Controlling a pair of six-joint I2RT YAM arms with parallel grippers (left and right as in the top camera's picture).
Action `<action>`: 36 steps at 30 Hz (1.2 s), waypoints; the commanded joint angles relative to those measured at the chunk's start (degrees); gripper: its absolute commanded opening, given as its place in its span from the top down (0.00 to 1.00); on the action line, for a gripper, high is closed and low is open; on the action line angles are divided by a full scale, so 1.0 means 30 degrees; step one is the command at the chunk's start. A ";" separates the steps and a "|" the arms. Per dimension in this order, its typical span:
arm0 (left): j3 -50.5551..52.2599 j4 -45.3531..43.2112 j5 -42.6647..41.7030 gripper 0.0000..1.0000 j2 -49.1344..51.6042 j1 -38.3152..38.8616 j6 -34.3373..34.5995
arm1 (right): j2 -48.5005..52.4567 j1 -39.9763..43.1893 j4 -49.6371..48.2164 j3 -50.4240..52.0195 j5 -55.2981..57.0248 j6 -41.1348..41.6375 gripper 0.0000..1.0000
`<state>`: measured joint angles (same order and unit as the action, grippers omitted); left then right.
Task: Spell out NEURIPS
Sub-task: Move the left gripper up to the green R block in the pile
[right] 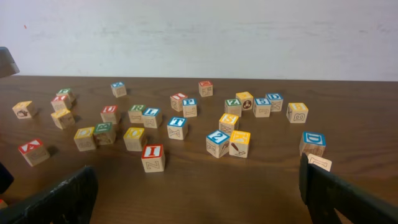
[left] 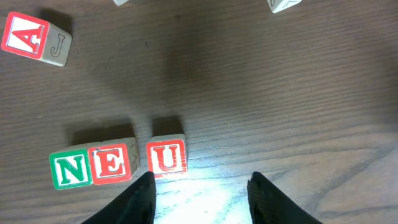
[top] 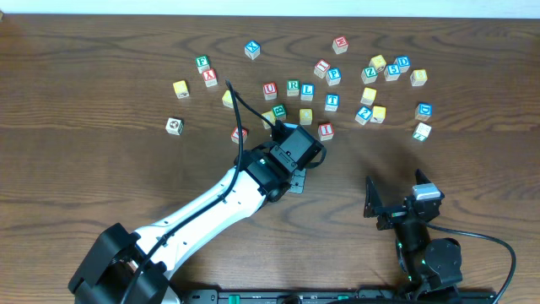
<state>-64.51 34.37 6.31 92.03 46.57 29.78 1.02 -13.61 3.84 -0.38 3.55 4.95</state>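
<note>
In the left wrist view three cubes stand in a row on the table: a green N (left: pixel 70 170), a red E (left: pixel 111 163) touching it, and a red U (left: pixel 166 156) a small gap to its right. My left gripper (left: pixel 201 182) hovers just in front of the U, open, with only bare table between its fingers; its left fingertip (left: pixel 147 184) is just below the U. In the overhead view the left arm (top: pixel 291 152) hides this row. Farther back lie the green R (top: pixel 293 86), blue P (top: pixel 334 76) and red I (top: pixel 326 130). My right gripper (right: pixel 199 199) is wide open and holds nothing.
A red A cube (left: pixel 28 36) lies tilted to the back left of the row. Several other lettered cubes are scattered across the far half of the table (top: pixel 101 186), among them a blue L (top: pixel 307 90) and a blue T (top: pixel 332 101). The right gripper (top: pixel 398 199) sits near the front edge.
</note>
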 commanded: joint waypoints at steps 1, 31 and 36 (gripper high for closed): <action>0.0175 -0.0007 0.0029 0.50 -0.0146 0.0022 -0.0138 | -0.0029 0.0146 0.0080 0.0022 -0.0029 -0.0109 0.01; -0.3432 0.1246 -0.2900 0.34 -0.0095 -0.3825 -0.3075 | -0.0029 0.0146 0.0080 0.0022 -0.0029 -0.0109 0.01; -0.5727 0.2907 -0.3417 0.34 0.0605 -0.4881 -0.3796 | -0.0029 0.0146 0.0080 0.0022 -0.0029 -0.0109 0.01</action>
<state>-76.60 41.54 -1.78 92.36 33.54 21.43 1.02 -13.61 3.81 -0.38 3.55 4.95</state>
